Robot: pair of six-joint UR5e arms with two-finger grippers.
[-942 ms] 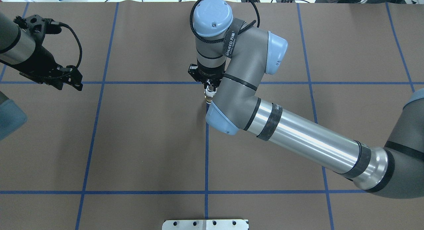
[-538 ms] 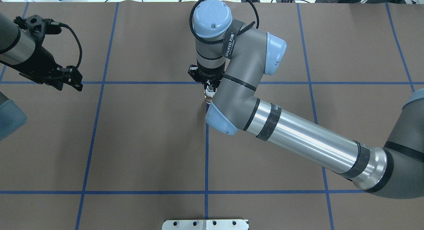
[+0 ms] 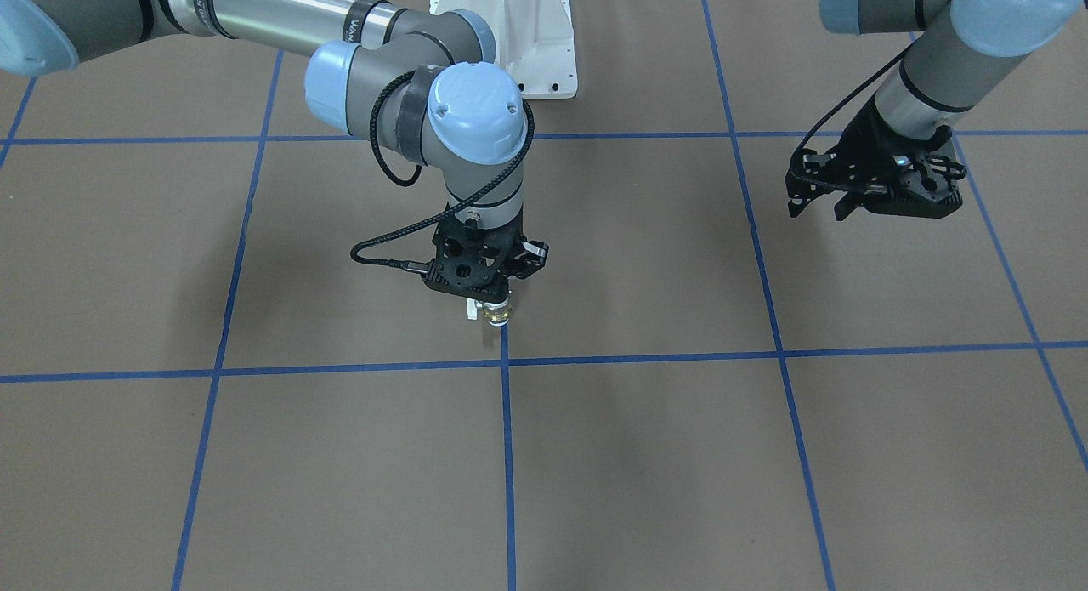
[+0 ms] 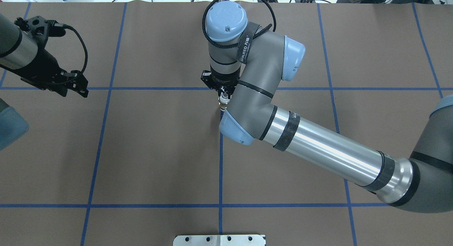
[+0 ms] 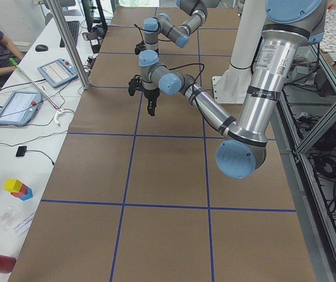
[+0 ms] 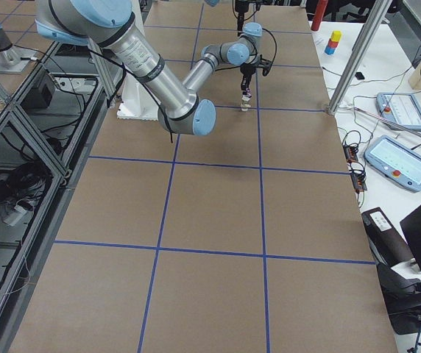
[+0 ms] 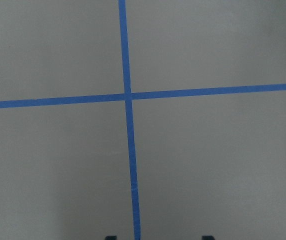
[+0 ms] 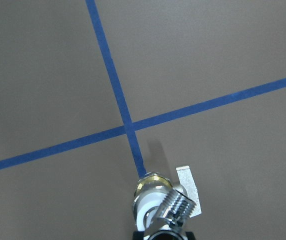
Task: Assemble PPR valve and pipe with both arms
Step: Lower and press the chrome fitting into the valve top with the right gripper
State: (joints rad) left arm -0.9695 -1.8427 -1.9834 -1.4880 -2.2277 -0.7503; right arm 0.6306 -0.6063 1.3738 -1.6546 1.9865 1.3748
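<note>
Our right arm [image 4: 318,147] reaches from the near right over to the middle of the mat [image 4: 141,150], so that side is blocked up high. The right gripper [image 4: 223,96] holds the valve [image 4: 222,105] near a crossing of blue lines [image 4: 220,168]. Our left gripper [image 4: 82,91] hangs far off on the left. Between the two we see wide bare mat, and more near us.

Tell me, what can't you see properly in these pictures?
PPR valve: overhead view, mostly hidden under the right gripper.
Valve again: right wrist view, the bottom edge cuts it off.
Left gripper: left wrist view, only its fingertips show.
Pipe: cannot pick it out surely in any view.
</note>
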